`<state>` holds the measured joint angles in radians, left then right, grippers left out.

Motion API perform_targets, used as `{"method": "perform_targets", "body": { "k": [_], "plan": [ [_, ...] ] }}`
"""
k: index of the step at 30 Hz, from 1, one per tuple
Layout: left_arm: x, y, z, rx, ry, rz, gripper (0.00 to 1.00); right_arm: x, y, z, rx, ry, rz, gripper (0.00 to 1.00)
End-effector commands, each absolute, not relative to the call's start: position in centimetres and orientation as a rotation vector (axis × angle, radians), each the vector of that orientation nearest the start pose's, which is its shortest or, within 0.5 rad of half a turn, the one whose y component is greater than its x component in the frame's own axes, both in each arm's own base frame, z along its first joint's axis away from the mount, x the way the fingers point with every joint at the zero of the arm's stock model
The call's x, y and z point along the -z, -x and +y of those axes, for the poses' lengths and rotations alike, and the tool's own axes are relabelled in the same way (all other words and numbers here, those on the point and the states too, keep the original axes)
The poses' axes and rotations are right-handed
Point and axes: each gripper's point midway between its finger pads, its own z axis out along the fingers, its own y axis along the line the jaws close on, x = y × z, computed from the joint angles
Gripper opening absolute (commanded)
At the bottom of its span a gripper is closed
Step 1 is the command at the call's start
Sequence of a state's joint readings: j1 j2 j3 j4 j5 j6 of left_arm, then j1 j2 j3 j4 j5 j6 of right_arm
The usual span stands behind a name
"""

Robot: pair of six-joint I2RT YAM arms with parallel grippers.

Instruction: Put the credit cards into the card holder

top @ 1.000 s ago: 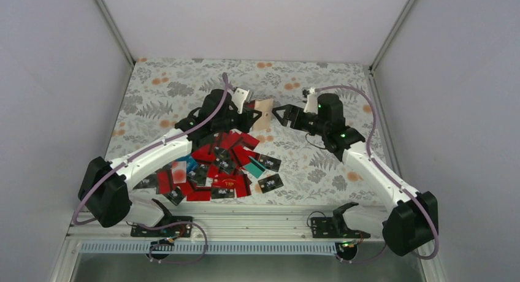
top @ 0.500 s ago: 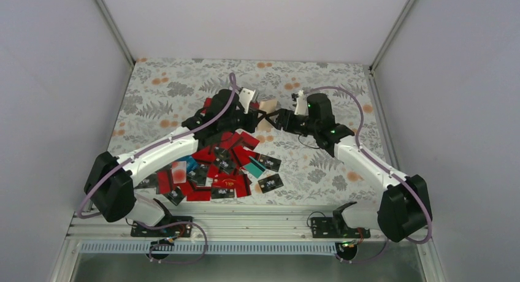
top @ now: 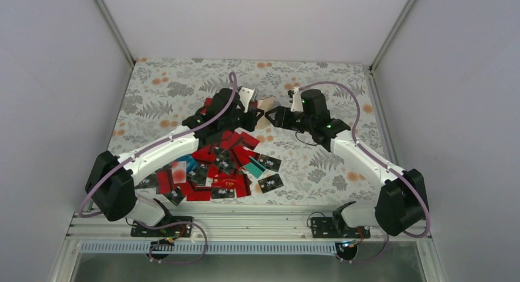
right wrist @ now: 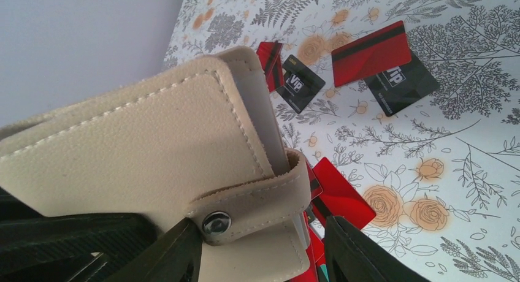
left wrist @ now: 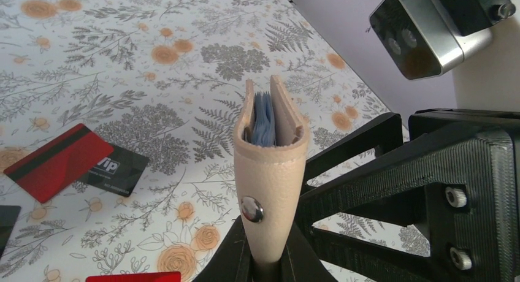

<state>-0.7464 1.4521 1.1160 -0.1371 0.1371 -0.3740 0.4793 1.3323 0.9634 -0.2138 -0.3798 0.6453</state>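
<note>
The card holder is a tan wallet, held upright above the table by my left gripper, which is shut on its lower edge. In the left wrist view the card holder shows its snap stud and bluish sleeves at the top. My right gripper is half open, and its jaws straddle the holder's snap strap in the right wrist view. The credit cards, mostly red and black, lie in a pile on the table below the left arm.
A red card and a black card lie apart from the pile on the floral table cloth. The two arms meet at the table's middle back. Grey walls enclose the table on three sides.
My right gripper has moved left up to the card holder, and its half-open jaws now stand around the strap. The left gripper with the holder has barely shifted.
</note>
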Motion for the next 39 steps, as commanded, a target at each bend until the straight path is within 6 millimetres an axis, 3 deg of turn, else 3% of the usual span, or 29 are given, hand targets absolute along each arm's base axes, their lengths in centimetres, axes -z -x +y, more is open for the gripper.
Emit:
{"method": "perform_targets", "body": {
  "k": [1,3,8,12,20,25,28,34,39],
  "plan": [
    [-26.9,-30.6,-34.2,0.901,-0.560,2.018,0.02,-19.2,-35.0,21.6,-0.793,-0.054,2.329,0.52],
    [-27.1,-30.7,-34.1,0.893,-0.558,2.018,0.02,-18.4,-35.2,20.6,-0.709,-0.076,2.346,0.52],
    [-26.9,-31.4,-33.0,0.787,-0.549,2.055,0.02,-15.6,-35.1,15.6,-0.471,-0.197,2.394,0.52],
    [-27.1,-32.1,-31.2,0.679,-0.546,2.068,0.02,-16.1,-34.1,14.7,-0.494,-0.195,2.371,0.52],
    [-27.0,-32.9,-29.3,0.677,-0.581,2.095,0.02,-20.8,-31.7,19.3,-0.832,0.147,2.202,0.63],
    [-27.5,-31.9,-29.7,0.770,-0.630,2.085,0.02,-23.0,-29.1,22.9,-1.116,0.373,2.104,0.68],
    [-27.9,-31.3,-30.1,0.833,-0.654,2.076,0.02,-24.1,-28.5,23.9,-1.198,0.444,2.052,0.70],
    [-28.5,-30.4,-30.9,0.933,-0.677,2.062,0.02,-24.8,-28.3,24.5,-1.236,0.488,2.031,0.65],
    [-28.4,-30.0,-31.7,1.000,-0.696,2.057,0.02,-23.1,-29.3,24.1,-1.189,0.423,2.098,0.52]
  ]
}}
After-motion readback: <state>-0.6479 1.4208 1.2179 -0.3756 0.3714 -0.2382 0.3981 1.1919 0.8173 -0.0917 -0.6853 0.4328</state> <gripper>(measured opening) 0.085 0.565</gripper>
